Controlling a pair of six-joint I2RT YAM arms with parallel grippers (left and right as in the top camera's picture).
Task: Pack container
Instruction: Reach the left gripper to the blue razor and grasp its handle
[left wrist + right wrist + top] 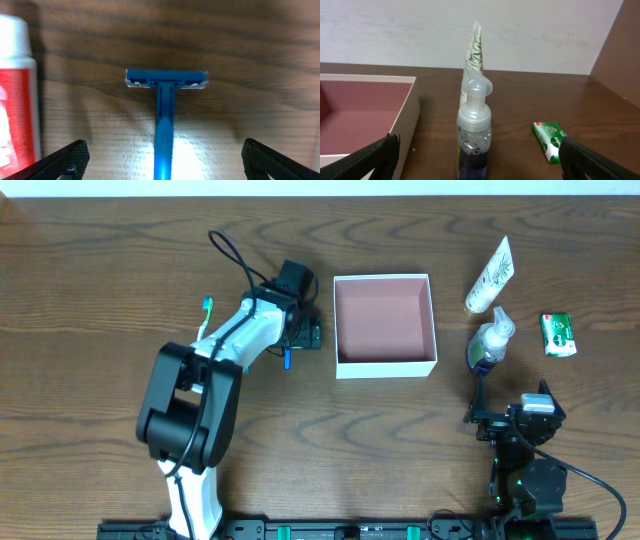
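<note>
View from above: the square shallow box with thin white walls and a dusty pink-brown interior point(385, 320) sits on the dark wood-grain table point(100, 280), near its far edge and between my two arms; nothing lies in it.

Left of the box, my left gripper point(302, 336) points down at a blue plastic disposable razor point(287, 358). A toothbrush with a green head point(207, 310) lies further left, partly under the arm.

Left wrist view: the left gripper point(165, 160) is released, fingers point(70, 157) spread wide, one on each side of the razor handle and clear of it. A red-and-white cylinder point(15, 90) lies at the left edge.

Right wrist view: the right gripper point(480, 155) is likewise released, grasping nothing. Ahead stands a clear pump bottle holding dark blue liquid point(474, 130); behind it is a white tube with a green leaf print point(474, 50), to its right a green-and-white packet point(549, 140), and to its left a wall of the box point(405, 115).
</note>
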